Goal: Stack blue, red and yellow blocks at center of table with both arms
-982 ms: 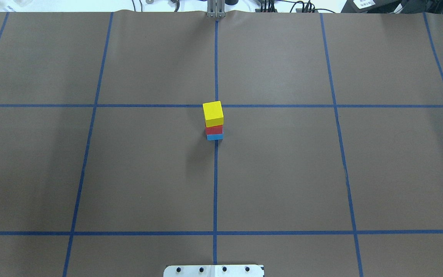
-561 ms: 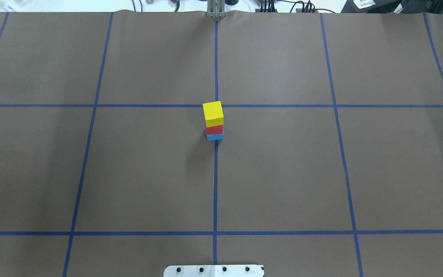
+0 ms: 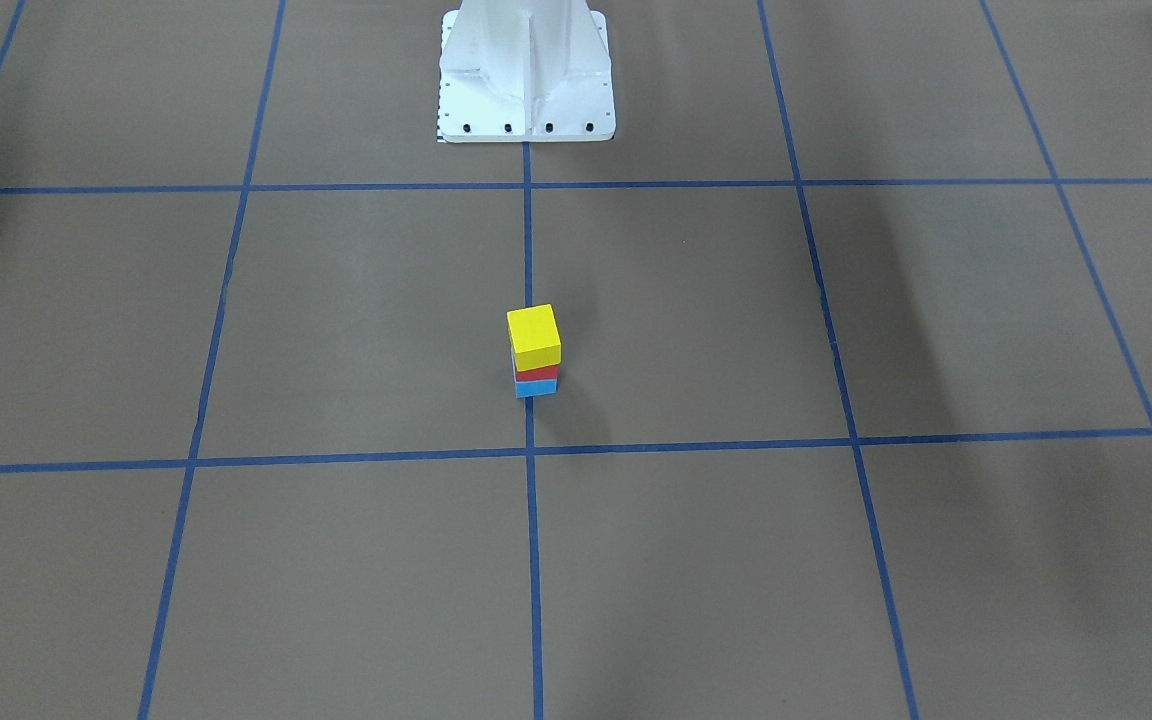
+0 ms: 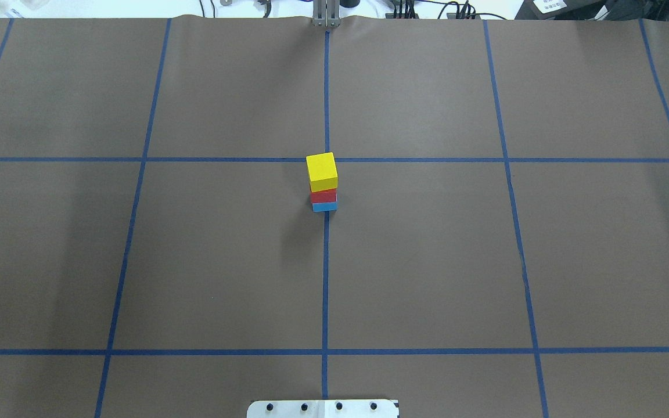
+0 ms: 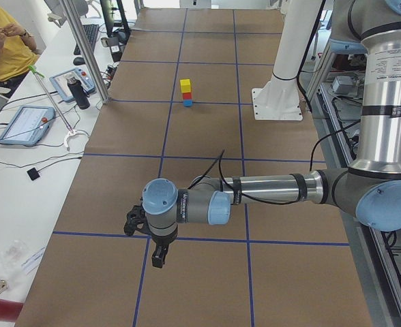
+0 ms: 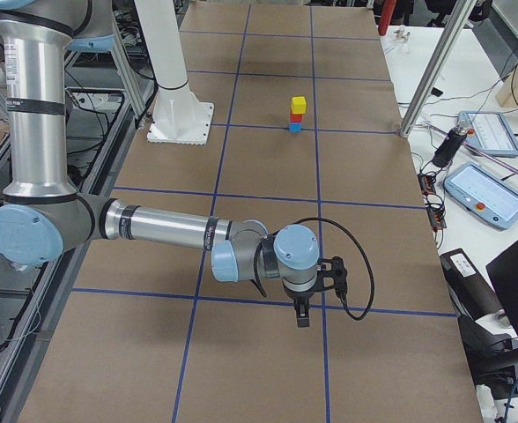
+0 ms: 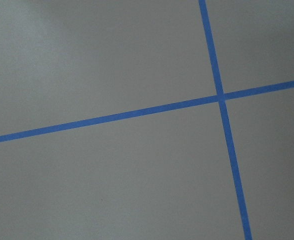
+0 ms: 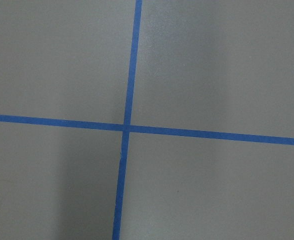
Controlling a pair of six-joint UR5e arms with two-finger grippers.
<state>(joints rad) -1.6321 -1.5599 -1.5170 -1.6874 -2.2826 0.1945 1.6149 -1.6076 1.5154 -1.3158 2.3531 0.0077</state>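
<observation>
The three blocks stand in one upright stack at the middle of the table (image 4: 427,261): the yellow block (image 4: 322,169) on top, the red block (image 4: 323,196) under it, the blue block (image 4: 324,206) at the bottom. The front view shows the same order, yellow (image 3: 533,335), red (image 3: 536,373), blue (image 3: 536,388). Nothing touches the stack. My left gripper (image 5: 158,257) hangs over the table's left end, far from the stack. My right gripper (image 6: 301,315) hangs over the right end. Both appear only in the side views, so I cannot tell whether they are open or shut.
The white pedestal base (image 3: 526,70) stands on the robot's side of the stack. Beyond the table's far edge runs a bench with tablets (image 5: 23,124) (image 6: 484,194), cables and a person (image 5: 3,41) seated there. Both wrist views show only brown surface and blue tape lines.
</observation>
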